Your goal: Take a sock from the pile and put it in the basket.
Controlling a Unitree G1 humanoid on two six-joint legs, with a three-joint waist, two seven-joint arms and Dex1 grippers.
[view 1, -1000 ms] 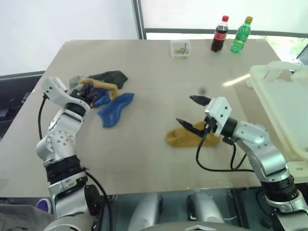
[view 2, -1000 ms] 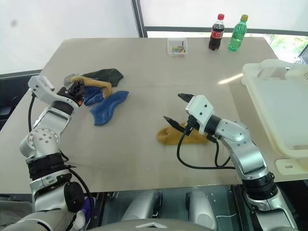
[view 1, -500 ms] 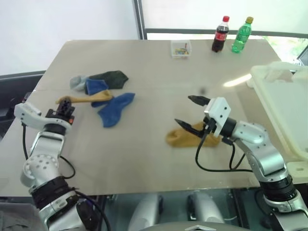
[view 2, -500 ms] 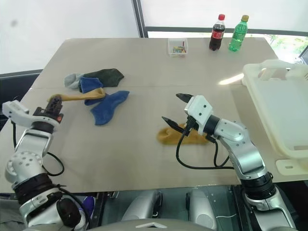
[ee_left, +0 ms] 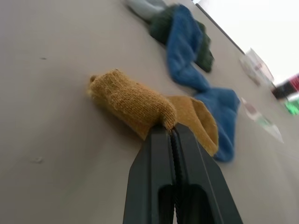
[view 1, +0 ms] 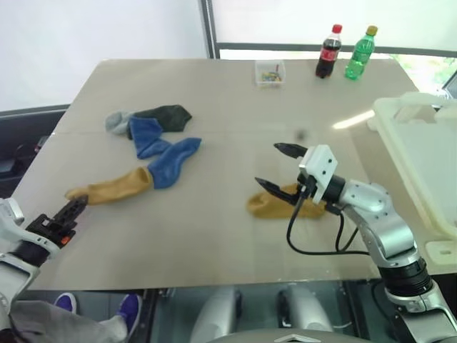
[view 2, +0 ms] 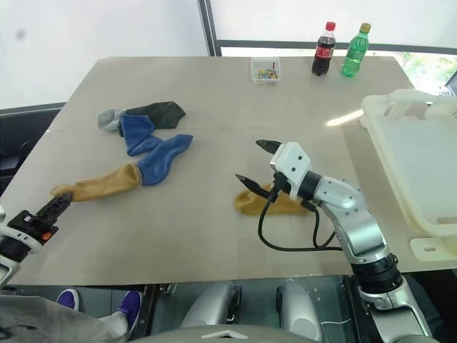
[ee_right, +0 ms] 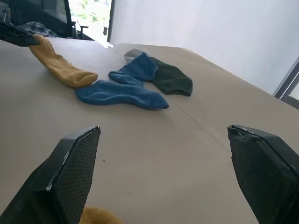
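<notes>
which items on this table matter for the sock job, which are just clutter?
Job:
- pile of blue, green, grey socks
- mustard sock pinched by left gripper
- second mustard sock under open right gripper
- basket

Clutter:
- small clear box
- cola bottle
- green bottle

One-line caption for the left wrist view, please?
Left gripper, shut, at the near end of a mustard sock lying on the table, blue socks beyond.
</notes>
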